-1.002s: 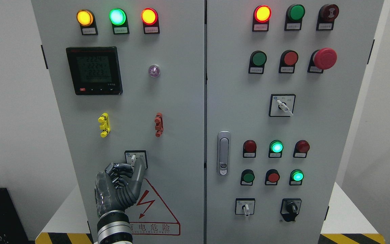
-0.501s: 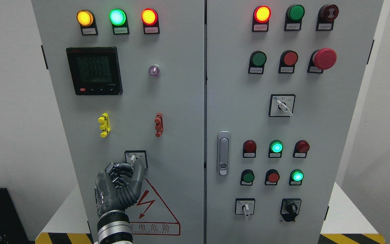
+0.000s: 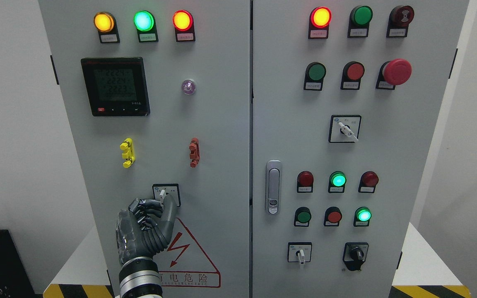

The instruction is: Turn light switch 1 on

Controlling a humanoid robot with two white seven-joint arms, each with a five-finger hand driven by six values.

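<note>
1. Nothing has shifted since the earlier frames: the left hand (image 3: 149, 225) sits in the same spot against the cabinet, same pose throughout.
2. That hand rises from the bottom edge, left of the middle, dark fingers (image 3: 145, 207) curled in, thumb and fingertips pinched on the small white lever of light switch 1 (image 3: 166, 194).
3. Light switch 1 sits low on the left door (image 3: 222, 124) of the grey cabinet, a square black-framed plate just above the red warning triangle (image 3: 191, 256).
4. Its lever points up and slightly left, with the hand covering the plate's lower edge.
5. Above it, a yellow clip (image 3: 127, 152) and a red clip (image 3: 194, 152) flank the door's middle, below the black digital meter (image 3: 115, 86).
6. Up top, amber, green and red lamps are all lit.
7. Over on the right door (image 3: 387, 145), a red mushroom button (image 3: 396, 71), three rotary switches and a silver door handle (image 3: 273, 187) are on show.
8. No right arm in sight.
</note>
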